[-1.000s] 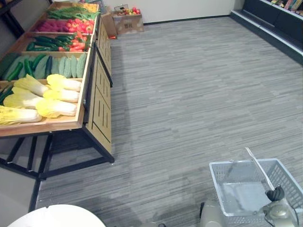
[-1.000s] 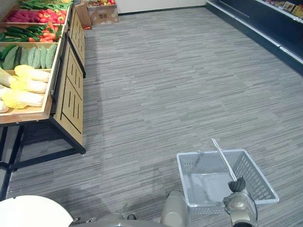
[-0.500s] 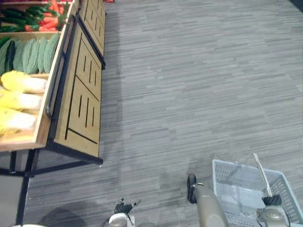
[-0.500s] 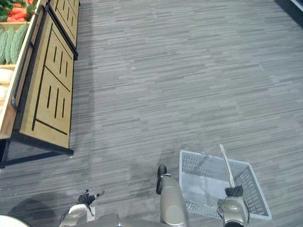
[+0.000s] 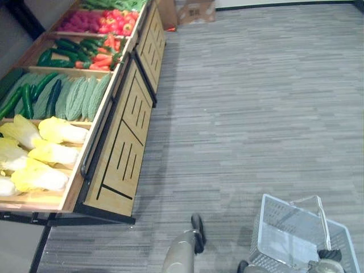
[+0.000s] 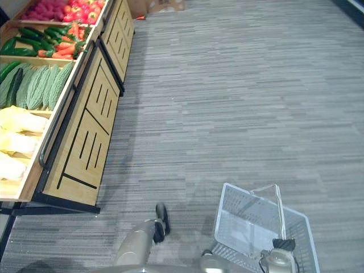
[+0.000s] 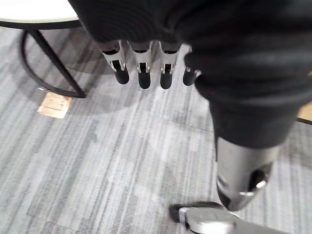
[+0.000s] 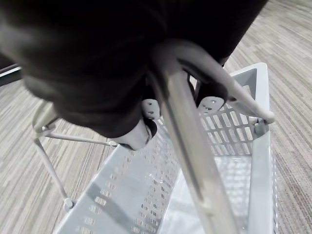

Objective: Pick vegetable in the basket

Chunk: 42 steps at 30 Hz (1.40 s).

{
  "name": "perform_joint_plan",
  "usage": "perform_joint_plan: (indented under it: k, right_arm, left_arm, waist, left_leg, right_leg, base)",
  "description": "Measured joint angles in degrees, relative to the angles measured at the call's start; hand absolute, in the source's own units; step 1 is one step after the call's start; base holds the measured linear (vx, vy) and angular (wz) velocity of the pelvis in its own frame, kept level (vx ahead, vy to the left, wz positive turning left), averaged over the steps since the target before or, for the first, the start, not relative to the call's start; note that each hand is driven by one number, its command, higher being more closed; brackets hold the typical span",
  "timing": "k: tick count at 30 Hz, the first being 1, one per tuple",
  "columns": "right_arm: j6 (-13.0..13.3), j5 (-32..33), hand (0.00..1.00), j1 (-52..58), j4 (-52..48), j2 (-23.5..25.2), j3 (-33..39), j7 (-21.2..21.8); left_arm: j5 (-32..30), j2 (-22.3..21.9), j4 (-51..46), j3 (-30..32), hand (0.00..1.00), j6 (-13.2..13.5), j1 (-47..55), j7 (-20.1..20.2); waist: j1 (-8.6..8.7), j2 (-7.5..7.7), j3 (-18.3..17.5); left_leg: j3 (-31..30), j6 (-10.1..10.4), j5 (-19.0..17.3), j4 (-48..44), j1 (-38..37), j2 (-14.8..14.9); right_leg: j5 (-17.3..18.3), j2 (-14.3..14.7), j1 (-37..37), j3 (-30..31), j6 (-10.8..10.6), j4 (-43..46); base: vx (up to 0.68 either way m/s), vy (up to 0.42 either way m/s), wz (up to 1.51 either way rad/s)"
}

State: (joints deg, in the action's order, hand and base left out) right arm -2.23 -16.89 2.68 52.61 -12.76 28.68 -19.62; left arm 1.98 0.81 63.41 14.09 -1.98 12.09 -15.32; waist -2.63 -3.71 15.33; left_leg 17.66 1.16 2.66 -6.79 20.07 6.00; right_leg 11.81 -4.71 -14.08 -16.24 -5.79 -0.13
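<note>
A pale grey plastic basket [image 5: 267, 239] hangs low at the right with nothing in it. My right hand [image 5: 329, 255] is shut on its raised handle [image 8: 190, 141], the fingers curled round the bar above the perforated wall [image 8: 122, 195]. The vegetables lie on a wooden stand at the left: yellow cabbages [image 5: 54, 153] nearest, then bitter gourds [image 5: 79, 96], cucumbers [image 5: 25, 99], carrots [image 5: 102, 57] and red peppers [image 5: 116, 23] further back. My left hand [image 7: 141, 68] hangs over the carpet with straight fingers, holding nothing.
The stand's slatted wooden front [image 5: 122, 153] rests on a black frame and borders a wide carpeted aisle. A cardboard box [image 5: 196, 8] sits at its far end. A round white table [image 7: 39, 14] on black legs stands close by my left hand.
The whole picture has shifted with the camera, and more of the vegetable stand is now in view at the left. The basket still hangs from my right hand.
</note>
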Motion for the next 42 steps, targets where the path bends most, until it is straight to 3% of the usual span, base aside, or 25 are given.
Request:
perform_joint_plan:
  k: [2, 4, 5, 6, 7, 9, 10, 13, 15, 16, 18, 21, 23, 24, 25, 26, 27, 29, 30, 31, 32, 34, 36, 37, 42]
  right_arm:
    - [-0.05, 0.03, 1.0, 0.59, -0.05, 1.73, -0.12, -0.07]
    - [-0.04, 0.02, 1.0, 0.39, 0.02, 2.58, -0.3, -0.07]
    - [-0.04, 0.0, 1.0, 0.35, 0.37, 2.66, -0.9, 0.0]
    - [0.14, -0.06, 1.0, -0.3, 1.57, 2.51, -0.97, 0.02]
    - [0.45, -0.08, 1.0, -0.8, 2.29, 2.48, -1.08, 0.04]
    - [1.3, 0.02, 1.0, -1.5, 4.84, 3.17, -2.16, 0.57]
    - [1.44, 0.35, 1.0, -1.33, 4.8, 4.33, -2.01, 0.59]
    - [1.66, 1.21, 1.0, -0.4, 2.12, 4.73, -1.56, -0.35]
    - [1.6, 1.23, 1.0, 0.41, 0.53, 4.66, 0.71, -1.49]
    - [1.39, 1.18, 1.0, 1.77, -0.56, 4.49, 1.83, -1.68]
    - [0.81, 1.19, 1.0, 2.49, -0.25, 4.76, 3.39, -1.6]
    - [-0.57, 2.53, 1.0, 3.67, 0.13, 6.37, 7.11, -1.56]
    - [-1.06, 4.4, 1.0, 4.31, 0.12, 7.29, 8.58, -2.13]
    - [-1.13, 4.58, 1.0, 4.74, 0.1, 8.03, 9.67, -2.46]
    - [-1.23, 4.57, 1.0, 4.62, 0.06, 8.04, 11.57, -2.62]
    - [-1.24, 4.63, 1.0, 4.19, -0.13, 8.05, 12.71, -2.78]
    - [-1.32, 4.72, 1.0, 2.98, -0.18, 8.01, 14.11, -2.94]
    - [-1.29, 4.67, 1.0, 1.71, -0.24, 7.95, 14.21, -2.92]
    - [-1.27, 4.63, 1.0, 1.48, -0.37, 7.94, 14.3, -2.96]
    - [-1.13, 4.65, 1.0, 1.37, -0.41, 7.74, 14.97, -3.2]
    - [-1.09, 5.09, 1.0, 1.26, -0.34, 7.51, 15.51, -3.29]
    - [-1.07, 7.4, 1.0, 0.06, 0.87, 6.69, 16.1, -3.92]
    - [-0.77, 9.1, 1.0, -1.74, 2.68, 5.29, 16.49, -4.91]
    - [-0.75, 9.41, 1.0, -2.3, 2.85, 4.93, 16.71, -5.04]
    - [-0.71, 10.85, 1.0, -5.25, 6.47, 4.74, 21.98, -5.0]
  left_arm:
    - [-1.01, -0.6, -0.16, 2.42, 0.0, -0.03, 0.56, 0.03]
    - [-1.06, 0.34, -0.17, 2.46, 0.0, 0.04, 0.49, -0.12]
    - [-1.04, 1.4, 0.13, 2.43, 0.0, -0.07, 0.45, -0.16]
    - [-1.04, 1.72, 0.21, 2.34, 0.0, -0.06, 0.38, -0.2]
    - [-1.05, 2.06, 0.2, 1.99, 0.0, -0.03, 0.37, -0.21]
    - [-0.9, 3.43, -0.53, -0.15, 0.0, -0.15, 0.02, -0.21]
    - [-0.71, 4.24, -0.84, -2.52, 0.0, -0.56, -0.54, -0.2]
    - [-0.25, 5.1, -3.14, -3.65, 0.0, -0.44, -2.88, -0.28]
    - [-0.17, 5.26, -4.24, -3.4, 0.0, -0.35, -5.47, -0.47]
    - [-0.25, 4.75, -5.02, -2.71, 0.0, 0.15, -6.7, -0.57]
    - [-0.5, 4.31, -5.27, -2.26, 0.0, 0.18, -7.32, -0.67]
    - [-1.02, 3.1, -4.99, 0.04, 0.0, 0.18, -7.29, -0.99]
    - [-1.02, 2.68, -4.54, 1.63, 0.0, 0.18, -6.87, -1.44]
    - [-1.02, 2.4, -4.24, 2.93, 0.0, 0.2, -6.31, -1.78]
    - [-0.9, 1.05, -3.66, 4.28, 0.0, 0.09, -6.35, -1.96]
    - [-0.75, 0.43, -3.36, 4.94, 0.0, 0.17, -6.08, -2.04]
    - [-0.44, -0.64, -2.54, 6.53, 0.0, 0.18, -5.93, -2.19]
    - [0.6, -1.09, -2.22, 8.75, 0.0, 0.15, -5.89, -2.57]
    - [1.61, -1.15, -2.25, 8.86, 0.0, 0.15, -5.89, -2.63]
    - [2.89, -1.11, -2.27, 8.76, 0.0, 0.18, -5.92, -2.74]
    - [3.6, -1.02, -2.36, 8.63, 0.0, 0.27, -5.94, -2.88]
    - [4.15, -0.61, -2.39, 7.72, 0.0, 0.64, -5.92, -3.4]
    - [4.49, -0.6, -2.42, 7.44, 0.0, 0.7, -5.93, -4.53]
    - [4.57, -0.79, -2.41, 7.25, 0.0, 0.72, -5.95, -4.8]
    - [4.74, -0.69, -3.18, 5.93, 0.0, 0.64, -7.18, -7.44]
  waist:
    - [-0.86, 1.6, -1.25]
    - [-1.49, 3.45, -1.43]
    - [-1.39, 4.68, -2.1]
    - [-1.36, 5.13, -2.55]
    - [-1.37, 5.18, -2.55]
    - [-0.09, 5.52, -2.53]
    - [1.09, 5.9, -2.82]
    - [2.55, 6.06, -3.1]
    - [2.82, 6.98, -3.16]
    - [2.66, 7.05, -2.99]
    - [2.24, 6.92, -2.81]
    - [2.12, 6.2, -2.81]
    - [1.36, 6.02, -2.93]
    - [1.04, 6.37, -3.49]
    - [1.03, 4.99, -3.35]
    - [0.88, 3.76, -4.02]
    - [0.89, 1.98, -4.57]
    - [0.96, 1.8, -4.37]
    - [1.0, 1.76, -4.39]
    - [1.21, 1.95, -4.29]
    - [1.36, 2.01, -4.25]
    - [2.83, 2.12, -4.17]
    - [3.85, 1.86, -4.11]
    - [4.03, 1.24, -4.12]
    - [3.97, 0.65, -4.49]
  left_leg:
    - [3.74, -3.88, 2.56, -0.85, -0.17, -1.83]
    - [3.95, -8.83, 0.09, -3.73, -0.25, -4.62]
    - [3.71, -10.12, -1.97, -5.44, -1.3, -6.45]
    - [3.37, -10.62, -4.25, -5.85, -3.37, -7.41]
    - [2.83, -10.76, -5.44, -5.89, -4.7, -7.81]
    - [-0.73, -9.63, -8.18, -2.62, -11.52, -9.52]
    - [-3.52, -9.4, -8.4, -1.01, -15.6, -10.81]
    - [-10.42, -9.66, -8.66, 2.42, -23.34, -12.97]
    - [-15.53, -9.79, -8.79, 3.16, -26.63, -14.9]
    - [-19.4, -9.77, -9.76, 2.7, -29.0, -15.39]
    - [-22.5, -8.18, -11.03, 2.43, -31.31, -15.19]
    - [-28.41, -7.31, -17.43, -2.18, -33.24, -13.46]
    - [-31.3, -5.5, -20.83, -5.7, -33.42, -13.01]
    - [-32.16, -3.75, -23.11, -7.53, -33.54, -12.47]
    - [-32.8, -2.48, -24.28, -8.79, -33.73, -10.1]
    - [-32.52, -2.14, -24.07, -9.28, -33.21, -8.79]
    - [-32.21, -0.35, -22.8, -9.41, -32.96, -7.01]
    - [-32.29, 1.25, -19.41, -9.59, -32.83, -5.33]
    - [-31.55, 1.91, -17.23, -10.4, -32.19, -4.9]
    - [-27.52, 4.0, -13.99, -13.58, -30.43, -4.44]
    - [-24.68, 4.33, -13.4, -15.52, -29.09, -3.92]
    - [-10.22, 4.3, -16.4, -18.55, -25.01, 0.06]
    - [-0.22, 3.91, -15.05, -11.72, -22.92, 2.49]
    - [1.14, 3.38, -10.5, -8.62, -22.31, 3.01]
    - [0.3, 4.09, -9.56, 1.09, -21.02, 0.38]
  right_leg:
    - [0.59, -2.37, -0.44, -0.82, -0.02, 0.98]
    - [-0.42, -5.23, -0.21, 0.45, -0.19, 4.69]
    - [-1.62, -6.87, 0.04, 2.28, -1.71, 9.25]
    - [-4.01, -8.41, 2.27, 3.57, -5.28, 17.48]
    - [-6.31, -8.93, 4.44, 4.63, -6.43, 23.18]
    - [-24.17, -9.64, 15.28, 10.85, -9.94, 48.84]
    - [-24.14, -8.9, 21.28, 12.6, -10.59, 62.87]
    - [-15.91, -6.87, 31.85, 13.47, -9.32, 73.57]
    - [-11.17, -7.92, 36.51, 13.42, -8.34, 69.25]
    - [-9.11, -8.17, 37.68, 13.18, -5.74, 60.61]
    - [-7.86, -7.78, 36.7, 13.42, -3.56, 47.95]
    - [-8.09, -5.94, 32.7, 17.28, -3.07, 24.13]
    - [-8.18, -5.98, 31.74, 17.92, -2.95, 19.64]
    - [-10.18, -6.21, 31.48, 17.51, -1.51, 18.98]
    - [-11.23, -5.39, 31.47, 14.73, -2.45, 21.78]
    - [-10.32, -4.98, 31.42, 13.13, -1.4, 22.49]
    - [-8.79, -4.18, 31.43, 11.16, 0.15, 23.88]
    - [-7.32, -3.98, 30.84, 8.4, 2.4, 25.82]
    - [-7.06, -4.28, 29.99, 6.96, 2.83, 26.12]
    - [-6.68, -5.47, 27.63, 5.0, 3.43, 25.21]
    - [-6.66, -6.16, 26.51, 4.25, 3.46, 24.12]
    - [-6.67, -8.32, 22.82, 1.56, 3.46, 20.43]
    - [-6.71, -10.28, 21.85, -1.26, 3.31, 19.21]
    - [-6.76, -10.22, 21.94, -2.01, 3.05, 19.14]
    - [-8.65, -10.47, 22.19, -3.62, -1.92, 12.6]
  base:
    - [0.63, 0.265, 0.42]
    - [0.56, 0.236, 0.51]
    - [0.57, 0.259, 0.47]
    - [0.57, 0.259, 0.39]
    - [0.47, 0.255, 0.38]
    - [0.45, 0.241, 0.71]
    - [0.5, 0.175, 0.99]
    - [0.48, 0.088, 1.3]
    - [0.5, -0.018, 1.73]
    - [0.43, -0.045, 1.62]
    - [0.35, -0.06, 1.41]
    - [0.41, -0.168, 1.44]
    - [0.41, -0.31, 1.09]
    - [0.5, -0.451, 1.18]
    - [0.42, -0.391, 0.93]
    - [0.53, -0.455, 0.72]
    - [0.43, -0.363, 0.43]
    - [0.41, -0.353, 0.48]
    - [0.42, -0.331, 0.79]
    - [0.3, -0.214, 0.79]
    - [0.27, -0.17, 0.95]
    - [0.14, -0.061, 1.06]
    - [0.03, -0.007, 1.03]
    - [-0.03, 0.044, 0.75]
    - [-0.07, 0.109, 0.46]
